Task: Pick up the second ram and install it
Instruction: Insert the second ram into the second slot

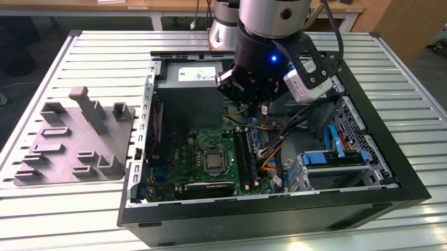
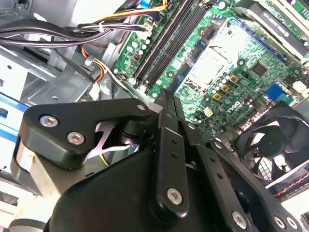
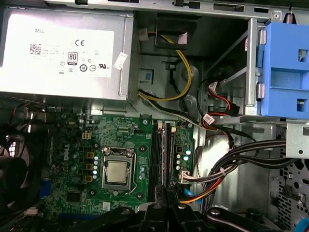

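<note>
Pincer (image 1: pixel 262 107) hangs inside the open computer case (image 1: pixel 279 206), just above the memory slots (image 3: pixel 163 154) on the motherboard (image 3: pixel 120 140). In the second wrist view its fingers (image 2: pixel 166 140) are drawn narrow, close together. We cannot tell whether the second ram is pinched between them or already sits in a slot. The grey parts fixture (image 1: pixel 70 141) on the worktop (image 1: pixel 391 57) looks bare of modules. Our judgement: pick-up done, seating unconfirmed.
</note>
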